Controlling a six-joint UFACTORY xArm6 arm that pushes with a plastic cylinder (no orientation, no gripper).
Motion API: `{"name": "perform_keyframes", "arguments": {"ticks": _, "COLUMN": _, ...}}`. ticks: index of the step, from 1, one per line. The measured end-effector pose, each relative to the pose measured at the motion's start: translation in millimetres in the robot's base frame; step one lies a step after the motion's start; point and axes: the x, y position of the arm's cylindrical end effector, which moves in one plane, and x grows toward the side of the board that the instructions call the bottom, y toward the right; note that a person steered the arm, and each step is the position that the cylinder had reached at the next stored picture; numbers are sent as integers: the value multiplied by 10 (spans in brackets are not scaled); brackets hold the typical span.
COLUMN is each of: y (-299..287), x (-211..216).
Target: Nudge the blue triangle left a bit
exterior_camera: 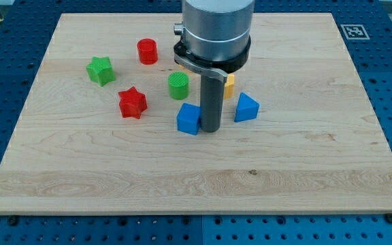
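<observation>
Several blocks dot the wooden board; my tip, gripperless, sits between blue cube and blue triangle.

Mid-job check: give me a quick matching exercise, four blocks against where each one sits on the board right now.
Blocks:
1. blue triangle
2. blue cube
3. green star
4. red cylinder

Places:
A. farthest toward the view's left
B. just left of my tip
C. just right of my tip
D. nearest the view's top

Pairs: 1-C, 2-B, 3-A, 4-D
</observation>
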Motion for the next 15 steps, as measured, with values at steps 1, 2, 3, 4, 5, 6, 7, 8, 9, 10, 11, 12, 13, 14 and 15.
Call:
{"name": "perform_keyframes", "arguments": {"ticks": 1, "y": -17, "x": 0}}
{"name": "perform_keyframes", "arguments": {"ticks": 2, "y": -17, "x": 1}}
{"name": "perform_keyframes", "arguments": {"ticks": 3, "y": -17, "x": 1}}
{"name": "perform_keyframes", "arguments": {"ticks": 4, "y": 106, "x": 45}}
{"name": "perform_keyframes", "arguments": {"ticks": 5, "y": 778, "x": 204}}
{"name": "perform_keyframes", "arguments": {"ticks": 6, "y": 1516, "x": 242}}
{"name": "perform_keyframes", "arguments": {"ticks": 7, "y": 1694, "x": -104}}
{"name": "perform_keyframes", "arguments": {"ticks": 8, "y": 1608, "x": -389}}
{"name": "perform_keyframes", "arguments": {"ticks": 9, "y": 1546, "x": -414}}
{"name": "perform_keyframes", "arguments": {"ticks": 10, "y": 1230, "x": -414}}
{"name": "perform_keyframes", "arguments": {"ticks": 11, "y": 983, "x": -414}}
{"name": "perform_keyframes", "arguments": {"ticks": 12, "y": 945, "x": -414}}
{"name": "perform_keyframes", "arguments": {"ticks": 13, "y": 934, "x": -414}}
{"name": "perform_keyframes", "arguments": {"ticks": 14, "y": 835, "x": -413}}
{"name": "perform_keyframes", "arguments": {"ticks": 15, "y": 772, "x": -400}}
